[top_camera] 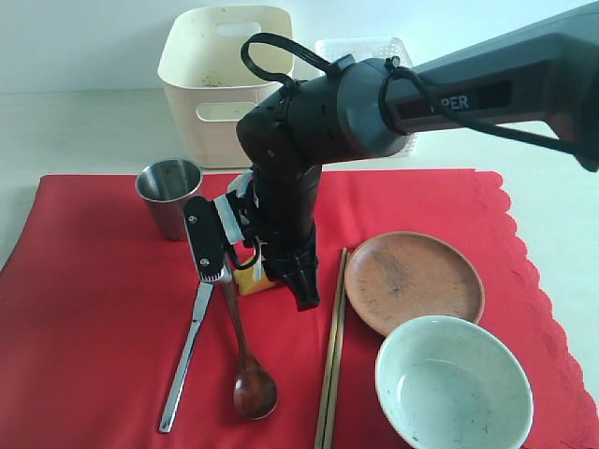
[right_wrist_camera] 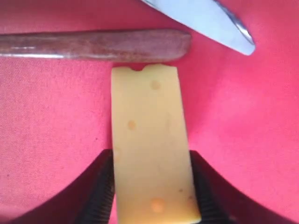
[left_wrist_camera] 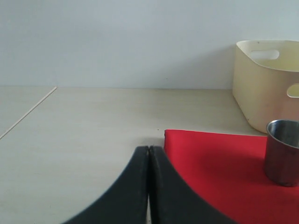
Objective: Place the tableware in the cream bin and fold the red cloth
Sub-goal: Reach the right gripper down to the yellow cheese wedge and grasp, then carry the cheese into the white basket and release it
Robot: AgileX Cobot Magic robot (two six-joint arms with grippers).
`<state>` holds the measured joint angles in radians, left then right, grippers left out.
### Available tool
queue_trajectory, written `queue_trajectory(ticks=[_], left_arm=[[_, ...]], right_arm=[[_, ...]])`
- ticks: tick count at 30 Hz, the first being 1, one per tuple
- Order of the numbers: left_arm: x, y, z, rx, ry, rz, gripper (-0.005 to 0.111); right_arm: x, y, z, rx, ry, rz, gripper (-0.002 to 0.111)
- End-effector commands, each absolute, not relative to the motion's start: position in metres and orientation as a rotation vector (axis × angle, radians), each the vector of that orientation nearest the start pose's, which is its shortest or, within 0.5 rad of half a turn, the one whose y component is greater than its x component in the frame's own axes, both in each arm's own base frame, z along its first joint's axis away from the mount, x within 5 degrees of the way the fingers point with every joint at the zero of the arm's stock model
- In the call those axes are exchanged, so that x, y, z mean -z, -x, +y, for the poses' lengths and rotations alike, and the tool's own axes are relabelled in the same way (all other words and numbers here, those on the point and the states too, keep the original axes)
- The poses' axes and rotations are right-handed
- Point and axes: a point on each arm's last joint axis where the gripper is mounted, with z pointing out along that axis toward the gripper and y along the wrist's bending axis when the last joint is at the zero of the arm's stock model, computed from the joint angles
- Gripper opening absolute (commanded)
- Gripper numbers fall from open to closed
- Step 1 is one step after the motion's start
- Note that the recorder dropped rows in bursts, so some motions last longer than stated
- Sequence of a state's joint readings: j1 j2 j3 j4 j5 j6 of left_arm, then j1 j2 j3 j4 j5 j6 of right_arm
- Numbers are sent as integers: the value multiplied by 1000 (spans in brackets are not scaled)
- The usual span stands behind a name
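**Q:** Item one, the jaws?

**A:** Right gripper (right_wrist_camera: 150,179): both fingers set against the long sides of the cheese (right_wrist_camera: 149,135), pinching it. Whether the cheese is off the fabric, cannot tell. Left gripper (left_wrist_camera: 148,156): fingers pressed together, holding nothing, well short of the left far corner of the red cloth (left_wrist_camera: 215,172).

**Q:** Next to the cheese?

**A:** The wooden spoon (top_camera: 248,365), its handle end touching the cheese's far end. The steel knife (top_camera: 187,351) lies just left of the spoon, with its tip close by. Both lie lengthwise toward the near edge.

**Q:** Other tableware?

**A:** Steel cup (top_camera: 168,195), upright at far left on the cloth. Chopsticks (top_camera: 330,360), paired, just left of the brown plate (top_camera: 414,281). Green bowl (top_camera: 454,385) at near right, its rim at the plate's near edge; touching or not, cannot tell.

**Q:** Progress?

**A:** None banked, by my reading. All six pieces are on the cloth and none shows in the cream bin (top_camera: 225,79), which stands past the cloth's far edge with a white basket (top_camera: 365,47) to its right. The cloth lies flat and unfolded. The cheese probably has to come off it before any fold.

**Q:** Room to move?

**A:** The right arm crosses the middle, low over the spoon and knife, so lifting is tight there. Open cloth lies at near left and open table left of that. The bowl sits near the scalloped right edge.
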<state>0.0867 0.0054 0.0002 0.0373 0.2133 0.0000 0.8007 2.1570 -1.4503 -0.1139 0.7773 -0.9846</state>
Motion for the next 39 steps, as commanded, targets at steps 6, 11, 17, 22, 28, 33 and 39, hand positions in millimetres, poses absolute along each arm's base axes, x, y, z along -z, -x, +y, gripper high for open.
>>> queue_trajectory(ticks=[6,11,17,22,28,33,39], left_arm=[[-194,-56,5,-93,55,1694,0],[-194,-56,5,-93,55,1694,0],[-194,-56,5,-93,55,1694,0],[-194,-56,5,-93,55,1694,0],[-194,-56,5,-93,55,1694,0],[-194,-56,5,-93,55,1694,0],[-194,-56,5,-93,55,1694,0]], right_arm=[[-136,-296,296,161,2375,1759,0],[-155,-295,294,160,2306,1789,0],[-185,-295,290,159,2190,1808,0],[-210,-310,269,162,2013,1896,0],[-227,-352,223,165,1657,2040,0],[-230,-384,188,123,1249,2157,0],[-241,-417,155,8,730,2143,0]])
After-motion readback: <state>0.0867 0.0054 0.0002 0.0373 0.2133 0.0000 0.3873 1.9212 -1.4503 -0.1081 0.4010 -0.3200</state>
